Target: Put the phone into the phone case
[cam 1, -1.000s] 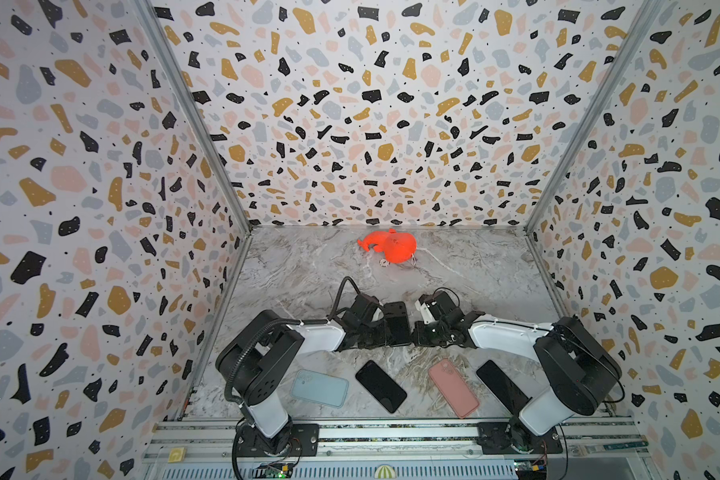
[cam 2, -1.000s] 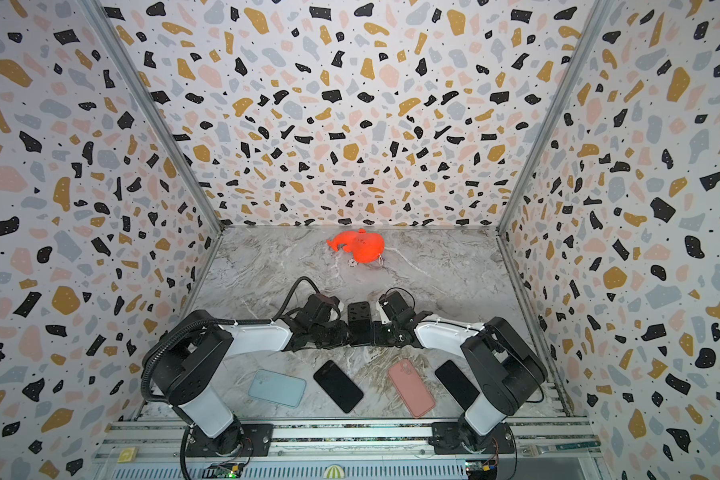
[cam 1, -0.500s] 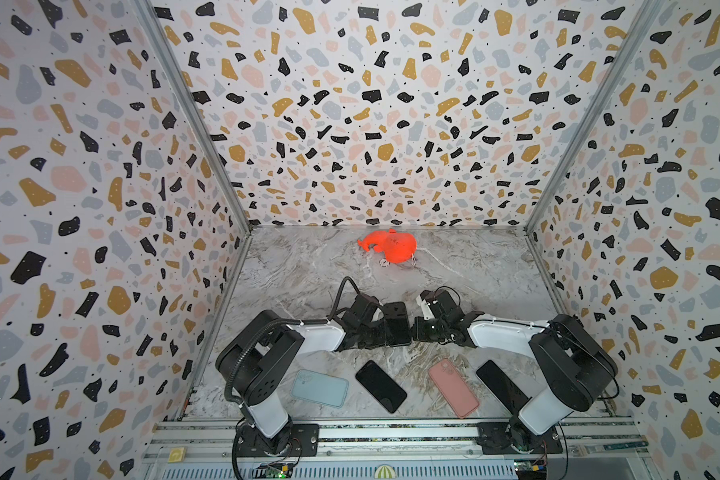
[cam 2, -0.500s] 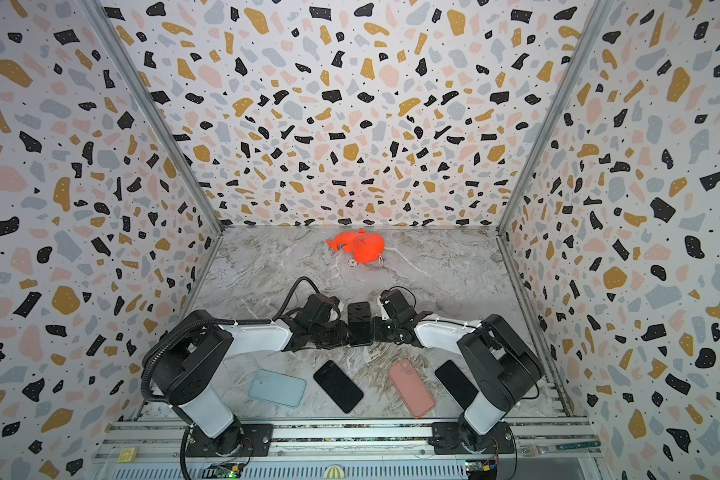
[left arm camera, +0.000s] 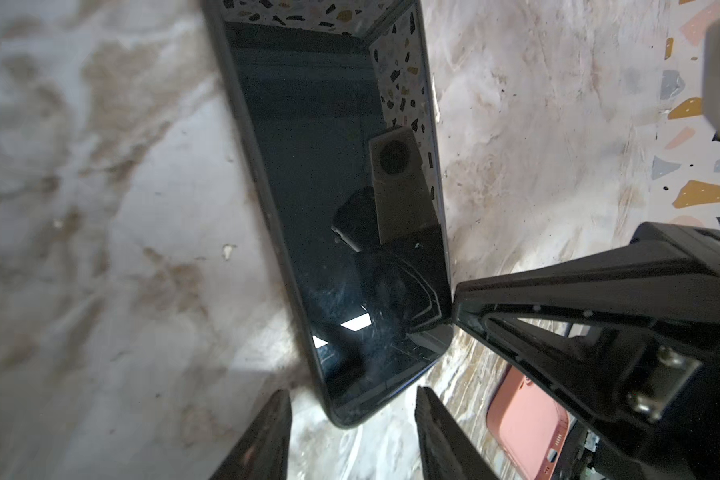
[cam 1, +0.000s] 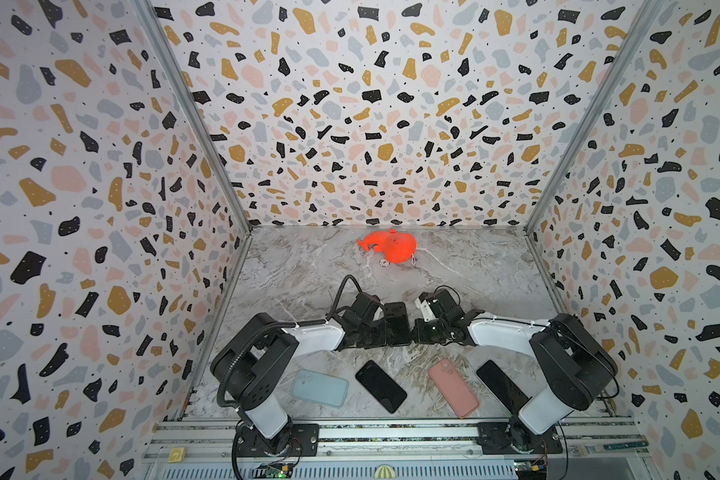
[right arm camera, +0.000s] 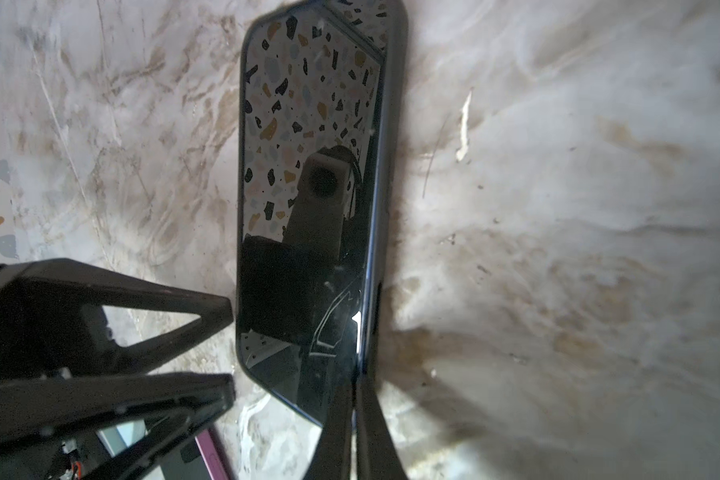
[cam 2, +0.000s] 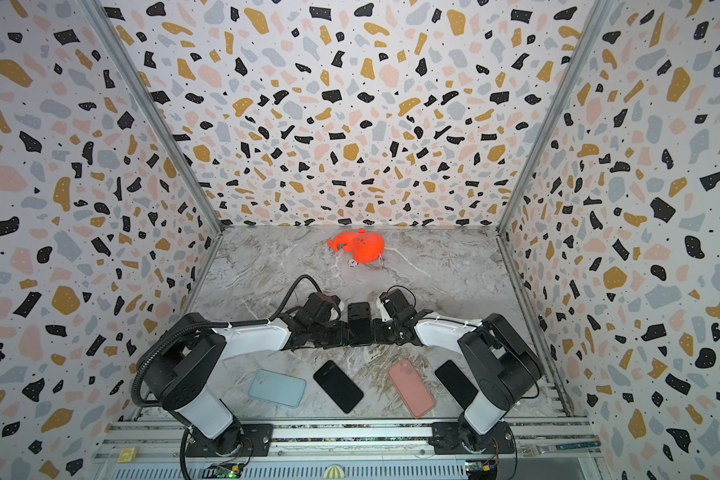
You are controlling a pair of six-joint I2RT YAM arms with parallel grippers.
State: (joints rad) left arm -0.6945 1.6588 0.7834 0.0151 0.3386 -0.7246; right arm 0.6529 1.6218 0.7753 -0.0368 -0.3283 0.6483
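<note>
Terrazzo-patterned walls, marbled floor

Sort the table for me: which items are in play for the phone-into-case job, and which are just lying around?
In play: phone mid-table, black case around it.
Probably idle: blue case, pink case, bare phone, second bare phone, orange toy.

No legible text, brand or number anywhere; the yellow tag at the left end of the front rail carries a mark too small to read, and the phone screen shows only reflections.
</note>
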